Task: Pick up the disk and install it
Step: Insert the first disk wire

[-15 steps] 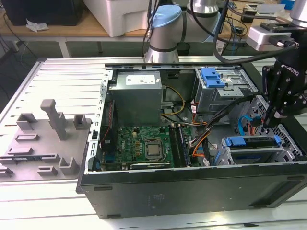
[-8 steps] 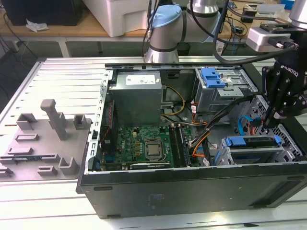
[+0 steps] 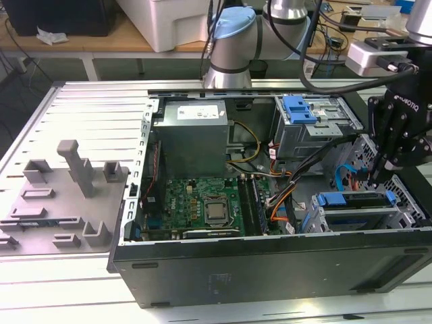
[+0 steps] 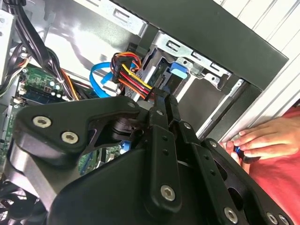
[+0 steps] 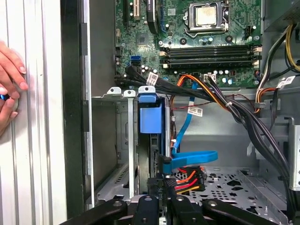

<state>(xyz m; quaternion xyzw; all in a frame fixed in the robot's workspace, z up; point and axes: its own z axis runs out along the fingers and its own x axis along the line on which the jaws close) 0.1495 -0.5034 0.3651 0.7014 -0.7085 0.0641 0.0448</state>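
While I watch through the second wrist view, the gripper [image 4: 161,99] has its fingers pressed together, tips right at the coloured power wires [image 4: 132,76]. In the exterior view the disk [image 3: 354,200] sits slotted in its metal cage [image 3: 410,201] at four o'clock inside the case [image 3: 270,263]; the grey power supply [image 3: 192,128] lies farther back at eleven.

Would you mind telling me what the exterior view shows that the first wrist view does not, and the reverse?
Of the two, the exterior view has the grey power supply and the grey fixtures beside the case. The first wrist view has a person's hand outside the case wall. Both share the motherboard, the disk sitting in its bay and the gripper near it.
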